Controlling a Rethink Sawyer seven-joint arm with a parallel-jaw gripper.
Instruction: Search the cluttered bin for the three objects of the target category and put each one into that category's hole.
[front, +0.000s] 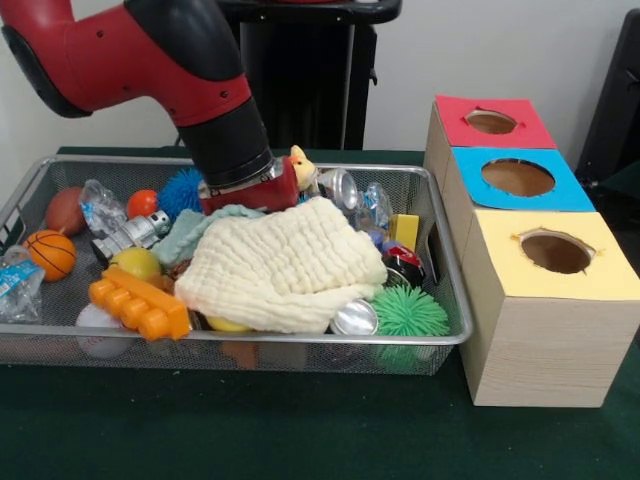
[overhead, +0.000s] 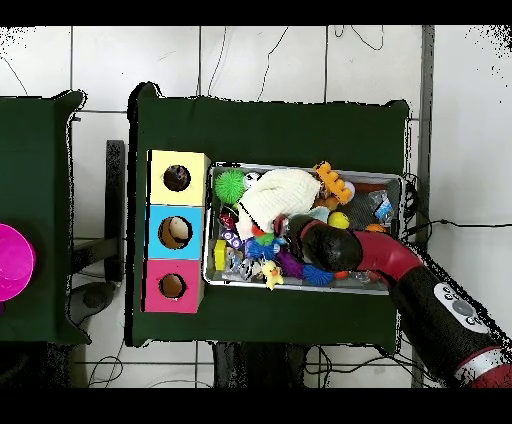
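Reaching down at centre frame into the wire basket, arm's hand sits behind the cream cloth; grip state cannot be told; yellow-topped hole at right

The red and black arm reaches steeply down, wrist lowest

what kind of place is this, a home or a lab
Most likely a robotics lab or test room, not a home: a red and black robot arm reaches into a wire basket of assorted toys on a green-covered table, beside three wooden sorting boxes, with cables across the tiled floor.
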